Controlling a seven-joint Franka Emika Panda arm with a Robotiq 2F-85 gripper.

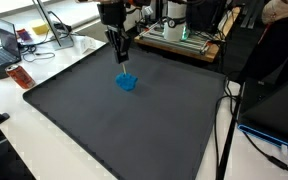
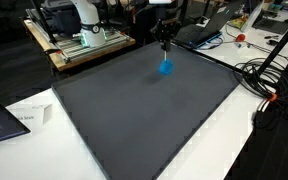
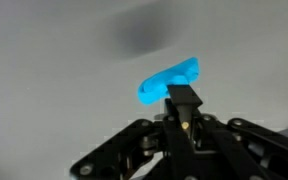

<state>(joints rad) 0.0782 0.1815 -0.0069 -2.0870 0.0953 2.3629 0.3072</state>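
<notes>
My gripper (image 1: 123, 60) hangs over the far part of a large dark grey mat (image 1: 104, 130), its fingers closed on a thin stick. A small bright blue object (image 1: 127, 82) is at the stick's lower end, below the fingertips in both exterior views (image 2: 165, 68). In the wrist view the gripper (image 3: 184, 95) comes up from the bottom and the nearly shut black fingertips (image 3: 187, 100) cover the near edge of the blue object (image 3: 167, 80). A soft dark shadow (image 3: 136, 36) lies on the mat beyond it. Whether the object touches the mat I cannot tell.
The mat (image 2: 144, 120) covers most of a white table. Past its far edge stand a device on a wooden board (image 1: 179, 38) and a laptop (image 1: 2, 50). Cables (image 2: 269, 75) and a tripod leg lie beside the mat. A paper (image 2: 24, 118) lies at one corner.
</notes>
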